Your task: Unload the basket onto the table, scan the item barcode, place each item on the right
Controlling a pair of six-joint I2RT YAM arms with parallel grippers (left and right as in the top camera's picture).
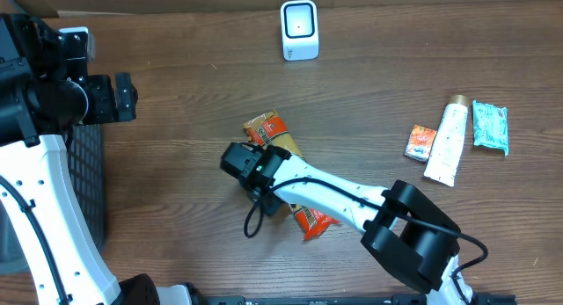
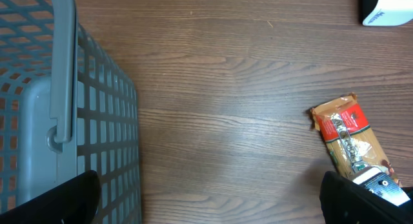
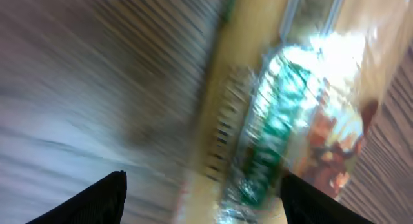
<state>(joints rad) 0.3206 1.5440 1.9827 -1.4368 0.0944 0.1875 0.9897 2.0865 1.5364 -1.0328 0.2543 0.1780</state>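
A: Where's the snack packet (image 1: 268, 129) from you?
B: Straight under my right claw (image 3: 203, 204), jaws spread, pinching nothing. It lies flat, long axis 11 to 5 o'clock. The scanner (image 1: 299, 29) stands well apart at 12 o'clock; my left claw (image 2: 210, 198), spread too, hangs about as far off at 10 o'clock.

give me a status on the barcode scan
Left gripper open, beside basket. Right gripper open over snack packet. Packet on table, away from scanner. Nothing between them.
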